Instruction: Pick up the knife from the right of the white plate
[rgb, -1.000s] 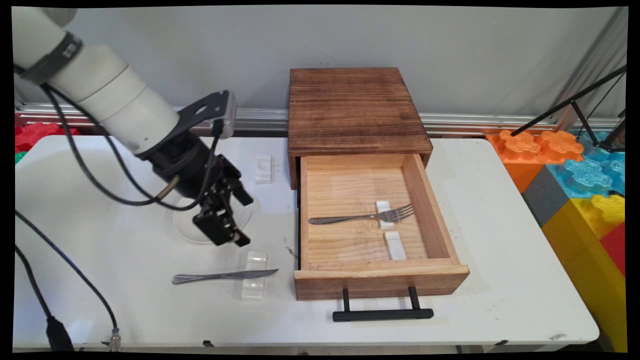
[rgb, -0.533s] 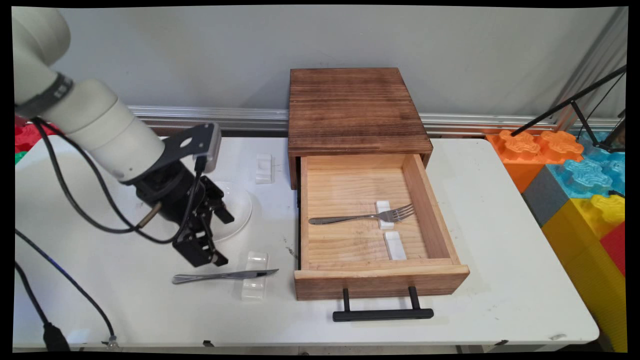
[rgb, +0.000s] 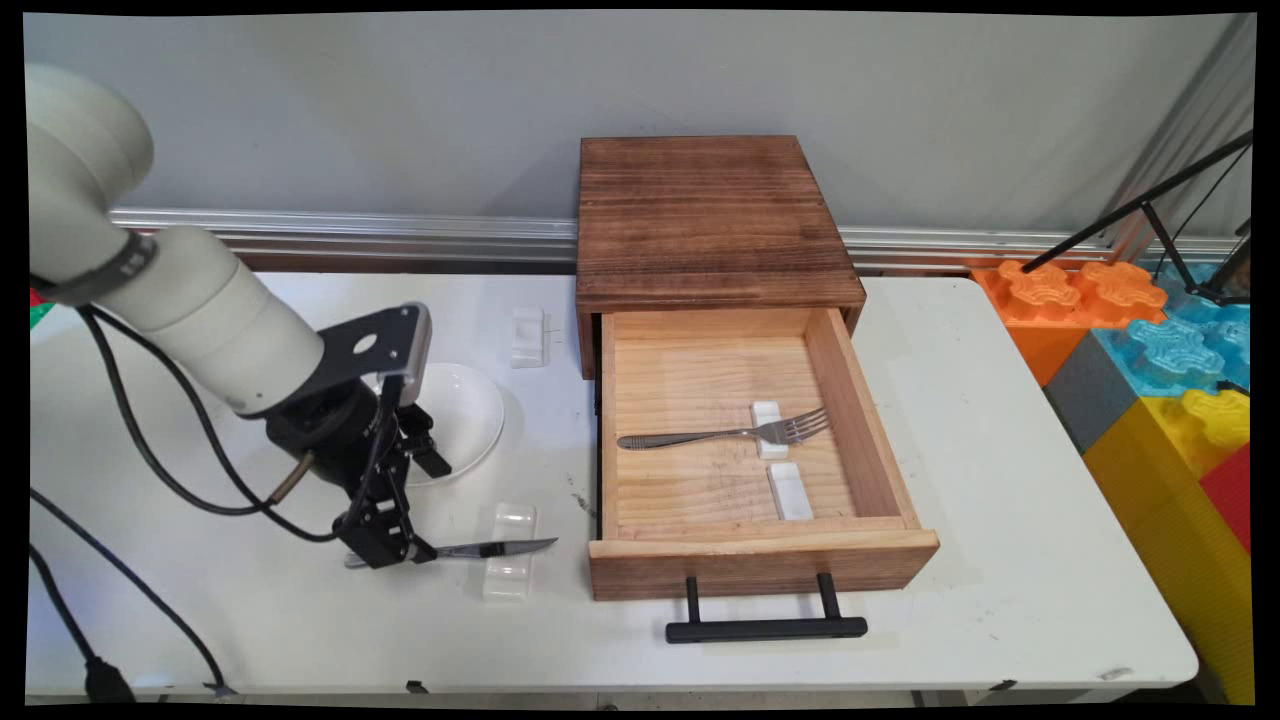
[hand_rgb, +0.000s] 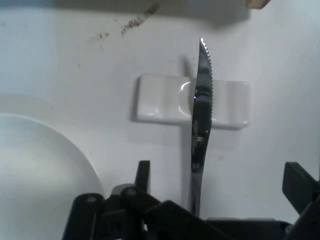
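lowered since before, gripper (rgb: 385, 545) hovers above knife (rgb: 490, 548) handle – fingers apart, ungripped – blade lengthwise, tip toward drawer (rgb: 760, 560).

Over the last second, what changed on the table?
The gripper came down and toward the table's near edge, from above the white plate to the knife handle; its open fingers are still well above the handle, not yet closed. The knife has not moved, its blade across the white rest. Fork and open drawer are unchanged.
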